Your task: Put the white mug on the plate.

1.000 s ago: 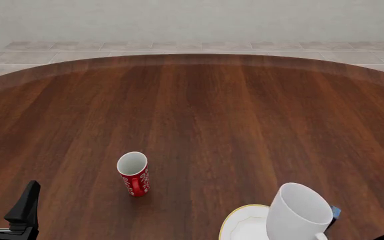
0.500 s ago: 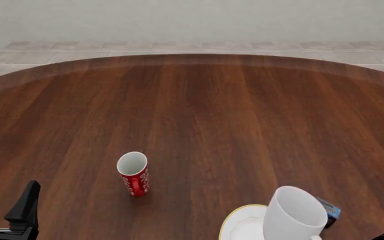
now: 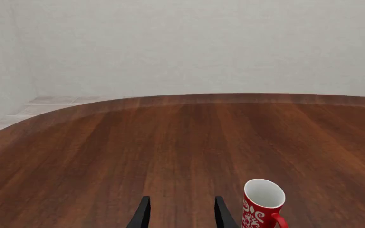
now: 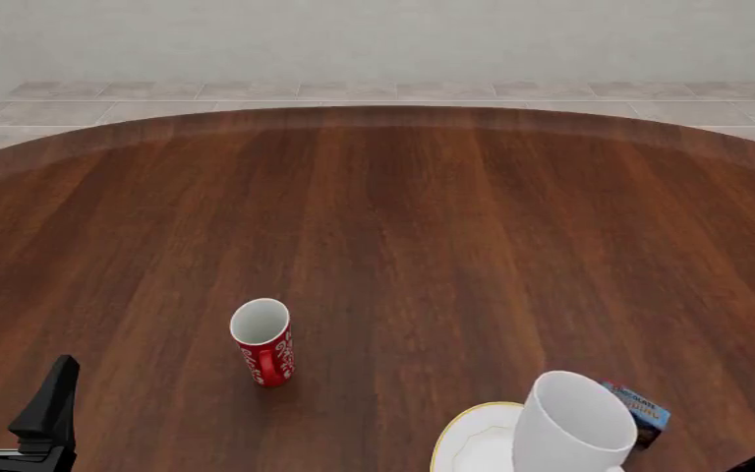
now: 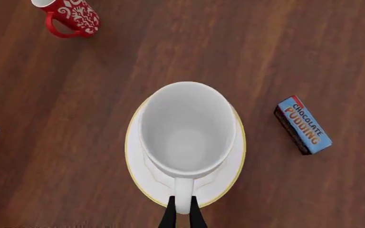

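The glossy white tapered mug (image 5: 187,129) is held upright by its loop handle in the closed right gripper (image 5: 182,214), directly over the round gold-rimmed white plate (image 5: 138,176); whether it touches cannot be told. A straight descent seems enough. The blue pudding box (image 5: 302,124) lies near, the red mug (image 4: 263,342) well apart. The left gripper (image 4: 13,391) is seen open, idle.

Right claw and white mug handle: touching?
Touching. The right wrist view shows the right claw with its fingers pinched on the handle of the white mug, no gap visible, above the plate.
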Robot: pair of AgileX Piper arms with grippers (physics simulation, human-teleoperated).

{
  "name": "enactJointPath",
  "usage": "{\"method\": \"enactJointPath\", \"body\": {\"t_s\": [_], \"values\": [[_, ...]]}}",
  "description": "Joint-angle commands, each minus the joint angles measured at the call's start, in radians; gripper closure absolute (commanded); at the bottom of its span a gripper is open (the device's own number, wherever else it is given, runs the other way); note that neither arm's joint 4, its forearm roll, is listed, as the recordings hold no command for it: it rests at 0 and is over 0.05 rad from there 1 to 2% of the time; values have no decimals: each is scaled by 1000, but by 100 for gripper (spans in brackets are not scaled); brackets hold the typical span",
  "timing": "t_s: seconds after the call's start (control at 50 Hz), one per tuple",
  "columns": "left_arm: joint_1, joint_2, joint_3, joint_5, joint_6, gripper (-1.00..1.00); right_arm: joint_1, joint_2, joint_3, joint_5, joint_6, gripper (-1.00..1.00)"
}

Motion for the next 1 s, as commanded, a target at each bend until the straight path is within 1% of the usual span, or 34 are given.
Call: {"method": "enactJointPath", "body": {"t_s": [0.02,0.2,0.22,0.66,1.0], "values": [[0,0,0,0,0,-100,8,4,-2,-9,10,100],[0,0,0,0,0,-100,12,8,10,-12,11,100],[0,0,0,0,0,-100,11,9,9,-11,8,-100],[0,0,0,0,0,-100,17,19,12,-17,6,-100],[0,0,0,0,0,-100,14,-34,-38,67,-3,-100]]}}
